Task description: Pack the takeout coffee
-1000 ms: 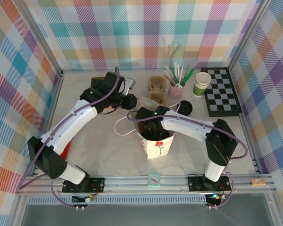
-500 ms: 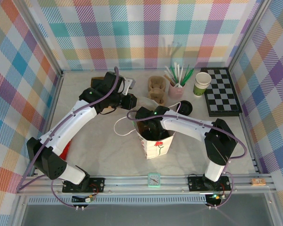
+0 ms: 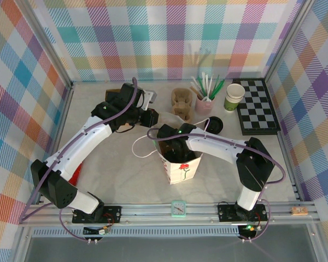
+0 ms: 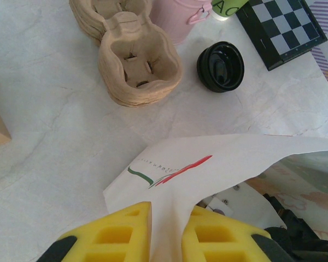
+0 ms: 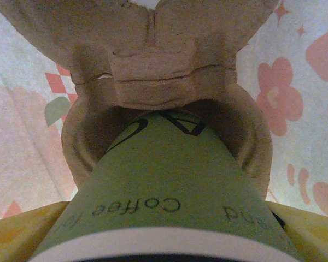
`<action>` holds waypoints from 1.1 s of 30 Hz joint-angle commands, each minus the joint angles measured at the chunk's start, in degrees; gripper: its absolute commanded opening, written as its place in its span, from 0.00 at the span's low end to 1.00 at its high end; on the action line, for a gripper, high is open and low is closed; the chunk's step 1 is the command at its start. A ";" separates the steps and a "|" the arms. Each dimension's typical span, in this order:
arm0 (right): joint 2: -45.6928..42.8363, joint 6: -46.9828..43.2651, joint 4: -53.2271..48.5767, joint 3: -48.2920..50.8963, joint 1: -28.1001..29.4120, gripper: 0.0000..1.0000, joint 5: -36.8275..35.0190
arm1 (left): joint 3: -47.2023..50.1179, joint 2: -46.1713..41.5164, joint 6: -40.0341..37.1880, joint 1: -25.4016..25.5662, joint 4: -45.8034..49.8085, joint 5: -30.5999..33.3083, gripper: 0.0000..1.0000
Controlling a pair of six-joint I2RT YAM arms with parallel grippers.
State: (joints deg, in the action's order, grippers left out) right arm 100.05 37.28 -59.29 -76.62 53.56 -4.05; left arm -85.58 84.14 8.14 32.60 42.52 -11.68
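Note:
The takeout coffee (image 5: 164,180), a green-and-cream cup printed "Coffee", stands with its base in a socket of a brown cardboard carrier (image 5: 153,71) inside the flower-printed white paper bag (image 3: 180,166). My right gripper (image 5: 167,229) reaches down into the bag, its yellow fingers pressed on both sides of the cup near the top. The cup's black lid shows as a thin dark edge at the bottom of the right wrist view. My left gripper (image 4: 167,210) is shut on the bag's white rim flap (image 4: 208,164) and holds the mouth open at the bag's far-left side (image 3: 153,117).
A stack of cardboard carriers (image 3: 181,103) and a pink cup of straws (image 3: 204,101) stand behind the bag. A loose black lid (image 3: 215,124), a lidless green-and-cream cup (image 3: 234,97) and a chessboard (image 3: 257,106) lie to the right. A small clock (image 3: 178,208) sits at the front edge.

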 commanded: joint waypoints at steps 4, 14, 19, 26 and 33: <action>1.97 0.29 0.61 1.81 -0.65 0.59 -0.78 | 0.58 -2.58 1.00 0.18 -0.86 -0.45 0.18; 1.99 0.26 4.38 4.01 -1.02 0.59 -1.66 | 0.85 -2.64 1.00 0.18 -1.21 -0.40 0.18; 2.43 0.33 5.20 4.61 -1.05 0.59 -1.90 | 0.73 -2.66 1.00 0.18 -1.13 -0.27 0.18; 2.69 0.61 7.39 6.34 -1.09 0.59 -2.36 | 0.76 -2.64 1.05 0.18 -1.30 -0.31 0.18; 3.30 1.03 9.32 7.60 -1.06 0.59 -3.06 | 1.08 -3.10 1.00 0.23 -1.56 -0.36 0.18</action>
State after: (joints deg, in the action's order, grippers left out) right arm 100.03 37.32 -53.54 -72.36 53.21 -3.97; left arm -84.88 83.68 8.32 32.60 42.02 -11.68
